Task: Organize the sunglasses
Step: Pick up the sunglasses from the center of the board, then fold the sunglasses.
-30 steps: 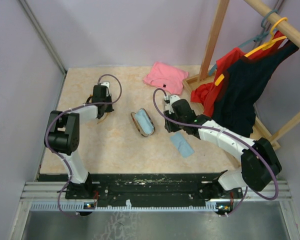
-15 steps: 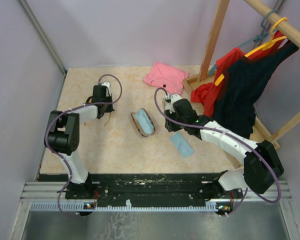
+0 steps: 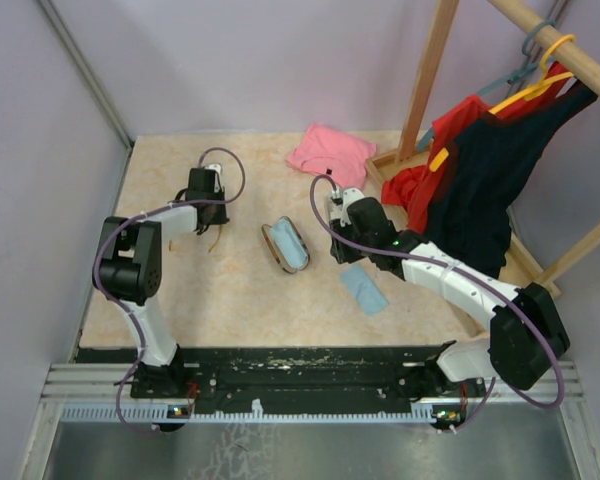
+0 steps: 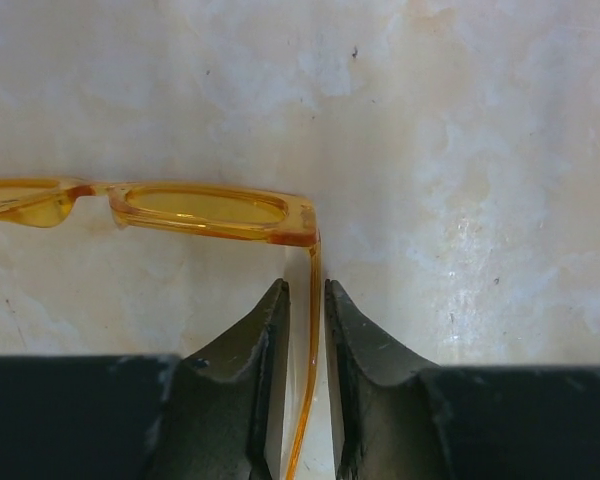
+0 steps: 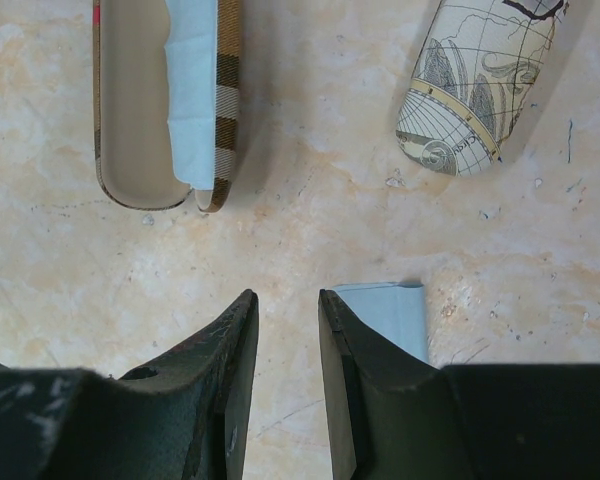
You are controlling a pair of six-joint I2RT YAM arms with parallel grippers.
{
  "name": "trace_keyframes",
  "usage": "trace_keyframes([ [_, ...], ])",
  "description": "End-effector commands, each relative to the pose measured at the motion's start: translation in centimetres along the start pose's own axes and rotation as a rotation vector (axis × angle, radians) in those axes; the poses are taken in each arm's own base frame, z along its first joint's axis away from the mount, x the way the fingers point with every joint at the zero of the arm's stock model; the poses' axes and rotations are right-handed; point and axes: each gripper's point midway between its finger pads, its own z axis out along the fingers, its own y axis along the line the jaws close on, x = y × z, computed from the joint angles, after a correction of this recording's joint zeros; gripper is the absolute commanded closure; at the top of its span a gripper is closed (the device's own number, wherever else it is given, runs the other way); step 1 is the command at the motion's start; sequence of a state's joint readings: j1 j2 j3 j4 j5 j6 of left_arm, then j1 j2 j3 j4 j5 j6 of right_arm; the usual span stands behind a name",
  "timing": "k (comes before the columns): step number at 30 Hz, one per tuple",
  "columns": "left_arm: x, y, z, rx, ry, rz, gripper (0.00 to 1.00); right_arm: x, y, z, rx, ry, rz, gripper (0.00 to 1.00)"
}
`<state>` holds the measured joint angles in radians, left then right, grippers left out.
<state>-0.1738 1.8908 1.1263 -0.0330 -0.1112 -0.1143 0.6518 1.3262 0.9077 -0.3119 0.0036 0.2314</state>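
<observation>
Right wrist, open plaid case (image 5: 130, 100) holding blue cloth (image 5: 190, 90), right jaws parted, left jaws parted astride arm of amber sunglasses (image 4: 205, 210)

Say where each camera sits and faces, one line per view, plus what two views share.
Top external: above and behind the bases, looking down on the table; left arm and right arm show.
Left wrist: wrist-mounted, looks down past the left claw at the amber sunglasses, one temple between its fingers.
Right wrist: wrist-mounted, looks down past the right claw at the open case, map-print case and loose blue cloth.
Shared: the open case, in top external and right wrist.
</observation>
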Motion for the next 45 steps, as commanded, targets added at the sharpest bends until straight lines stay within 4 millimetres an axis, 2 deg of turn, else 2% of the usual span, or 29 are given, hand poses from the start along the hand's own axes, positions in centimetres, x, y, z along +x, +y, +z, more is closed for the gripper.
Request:
trace_keyframes([
  [1,0.5,0.3,0.3,-0.009,0.027,-0.003,0.74,-1.4,0.2,-0.9,-0.006,-0.058,0.002,0.68],
  [4,0.7,0.5,0.3,-0.016,0.033,-0.003,0.79,-1.5,0.2,-0.9,-0.006,-0.060,0.002,0.68],
  [7,0.3,0.4,0.0,-0.016,0.025,-0.012,0.94,-1.8,0.2,-1.2,-0.003,-0.075,0.001,0.69],
  [9,-0.7,0.5,-0.8,-0.024,-0.001,-0.033,0.98,-2.4,0.0,-1.5,0.010,-0.103,0.002,0.69],
  [11,-1.8,0.9,-1.9,-0.056,-0.024,-0.071,0.98,-3.1,-0.3,-2.1,0.024,-0.143,0.002,0.69],
  [15,-5.3,1.3,-5.2,-0.080,-0.105,-0.138,0.99,-5.3,-0.1,-4.1,0.010,-0.259,-0.022,0.67],
  [17,-7.3,1.0,-7.4,-0.062,-0.159,-0.194,0.99,-6.6,0.1,-5.5,-0.007,-0.355,-0.033,0.65],
  [18,-8.2,0.6,-8.5,-0.040,-0.182,-0.220,0.99,-7.6,0.2,-6.8,-0.016,-0.430,-0.033,0.65],
  [24,-13.0,-4.1,-16.2,0.259,-0.285,-0.312,0.99,-11.2,1.3,-13.2,-0.091,-0.824,-0.133,0.64],
  [30,-16.3,-9.9,-25.6,0.662,-0.317,-0.332,0.99,-13.3,3.2,-19.9,-0.197,-1.136,-0.208,0.59],
  [35,-17.5,-13.8,-33.4,0.990,-0.317,-0.275,0.99,-13.7,4.7,-24.1,-0.266,-1.347,-0.311,0.59],
  [37,-17.8,-14.9,-36.0,1.080,-0.310,-0.238,0.99,-13.6,5.6,-25.5,-0.284,-1.441,-0.408,0.58],
  [39,-18.0,-15.8,-38.2,1.150,-0.302,-0.203,0.99,-13.6,6.3,-25.9,-0.297,-1.493,-0.469,0.58],
  [45,-19.3,-17.9,-44.2,1.303,-0.384,-0.173,0.99,-15.3,7.5,-25.5,-0.274,-1.535,-0.614,0.59],
])
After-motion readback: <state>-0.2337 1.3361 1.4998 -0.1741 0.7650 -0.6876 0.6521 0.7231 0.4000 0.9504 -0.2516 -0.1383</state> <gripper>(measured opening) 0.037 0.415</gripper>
